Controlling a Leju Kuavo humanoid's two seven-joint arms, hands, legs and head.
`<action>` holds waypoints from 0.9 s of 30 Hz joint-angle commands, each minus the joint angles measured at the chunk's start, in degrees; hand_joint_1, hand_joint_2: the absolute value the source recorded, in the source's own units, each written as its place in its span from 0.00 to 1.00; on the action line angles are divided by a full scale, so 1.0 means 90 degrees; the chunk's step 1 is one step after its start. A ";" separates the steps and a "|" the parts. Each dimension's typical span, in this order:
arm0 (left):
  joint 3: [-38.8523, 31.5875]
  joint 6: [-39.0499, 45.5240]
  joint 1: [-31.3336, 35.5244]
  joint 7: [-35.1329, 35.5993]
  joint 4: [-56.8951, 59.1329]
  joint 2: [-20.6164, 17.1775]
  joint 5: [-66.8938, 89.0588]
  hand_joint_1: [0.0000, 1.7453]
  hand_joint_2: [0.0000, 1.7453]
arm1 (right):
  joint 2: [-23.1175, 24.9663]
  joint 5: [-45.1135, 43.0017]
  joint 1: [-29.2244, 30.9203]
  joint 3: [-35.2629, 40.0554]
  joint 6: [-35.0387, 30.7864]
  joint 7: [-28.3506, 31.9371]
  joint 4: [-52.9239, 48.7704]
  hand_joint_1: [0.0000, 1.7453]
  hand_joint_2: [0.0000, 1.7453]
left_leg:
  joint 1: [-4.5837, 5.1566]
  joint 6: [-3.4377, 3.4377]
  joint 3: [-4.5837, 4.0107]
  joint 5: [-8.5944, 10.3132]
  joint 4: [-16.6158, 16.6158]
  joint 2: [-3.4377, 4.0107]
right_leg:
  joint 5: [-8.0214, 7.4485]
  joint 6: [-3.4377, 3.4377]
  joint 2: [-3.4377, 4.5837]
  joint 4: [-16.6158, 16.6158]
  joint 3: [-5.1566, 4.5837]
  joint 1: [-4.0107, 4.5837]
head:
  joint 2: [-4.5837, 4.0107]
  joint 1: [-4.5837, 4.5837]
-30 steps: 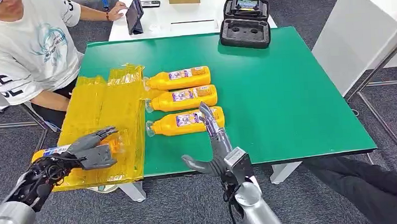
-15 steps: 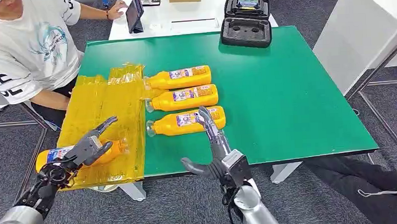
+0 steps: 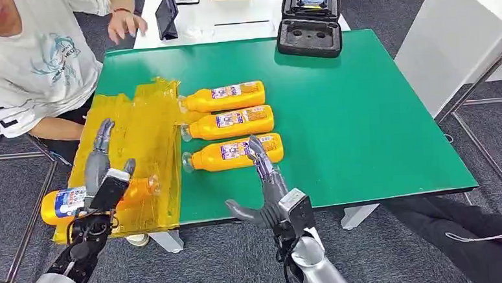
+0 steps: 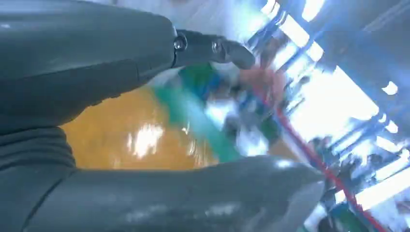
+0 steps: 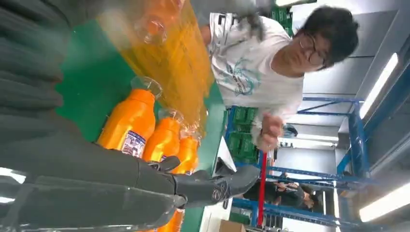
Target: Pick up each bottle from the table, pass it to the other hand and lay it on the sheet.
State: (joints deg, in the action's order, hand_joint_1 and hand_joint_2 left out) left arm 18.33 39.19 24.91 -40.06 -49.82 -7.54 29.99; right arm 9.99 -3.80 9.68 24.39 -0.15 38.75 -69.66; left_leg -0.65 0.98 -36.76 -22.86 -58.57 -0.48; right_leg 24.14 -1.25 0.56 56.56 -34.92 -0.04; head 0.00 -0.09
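Now resting: fourth bottle (image 3: 76, 201) on the yellow sheet (image 3: 141, 141), left hand (image 3: 101, 175) empty above it, fingers splayed; right hand (image 3: 270, 192) spread, empty, beside three bottles (image 3: 231, 124) on the desk (image 3: 364, 122).

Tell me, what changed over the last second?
The left robot hand lifted and turned above the bottle lying on the yellow sheet. The right robot hand and the three bottles on the table stayed put.
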 commanded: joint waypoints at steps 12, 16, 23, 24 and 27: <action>-0.1520 0.0056 -0.0984 0.0007 -0.2202 0.1499 -0.3288 0.00 1.00 | -0.0906 0.1198 0.1502 0.0061 -0.1134 -0.0883 0.1089 0.00 1.00 | 0.0011 0.0004 0.0007 -0.0002 0.0011 -0.0002 | 0.0001 -0.0004 -0.0003 -0.0010 0.0008 -0.0008 | 0.0000 0.0002; -0.1138 -0.0098 -0.1370 0.0007 -0.2226 0.1518 -0.4005 0.00 1.00 | -0.1295 0.1303 0.1823 -0.0175 -0.1041 -0.0966 0.1428 0.00 1.00 | 0.0014 0.0009 0.0019 -0.0003 0.0015 -0.0009 | 0.0004 -0.0011 -0.0013 -0.0019 0.0025 -0.0012 | 0.0000 0.0000; -0.1275 -0.0194 -0.1730 0.0007 -0.2357 0.1533 -0.4001 0.00 1.00 | -0.1142 0.1488 0.1951 0.0177 -0.1017 -0.1006 0.1783 0.00 1.00 | 0.0016 0.0006 0.0010 -0.0013 0.0008 0.0012 | 0.0001 -0.0007 0.0012 -0.0010 0.0012 -0.0009 | 0.0000 0.0000; -0.1289 -0.0200 -0.1730 0.0007 -0.2370 0.1506 -0.3937 0.00 1.00 | -0.1110 0.1563 0.2026 0.0270 -0.1064 -0.1006 0.1912 0.00 1.00 | 0.0017 0.0004 0.0027 -0.0019 0.0011 0.0017 | 0.0005 -0.0006 0.0015 -0.0013 0.0027 -0.0007 | 0.0000 0.0000; -0.1282 -0.0145 -0.1714 0.0007 -0.2330 0.1425 -0.3838 0.00 1.00 | -0.1148 0.1744 0.2261 0.0552 -0.0857 -0.1300 0.2223 0.00 1.00 | 0.0016 0.0004 0.0013 -0.0015 0.0006 0.0015 | 0.0003 -0.0006 0.0013 -0.0008 0.0014 -0.0006 | 0.0000 -0.0002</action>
State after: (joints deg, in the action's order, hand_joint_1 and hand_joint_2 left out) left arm 5.60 37.68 10.15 -40.11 -74.03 6.43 -5.86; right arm 0.48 9.53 23.19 24.17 -9.64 29.97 -61.04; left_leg -0.56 1.06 -36.99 -22.90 -58.60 -0.49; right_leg 24.11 -1.31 0.60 56.54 -35.06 -0.07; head 0.00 -0.11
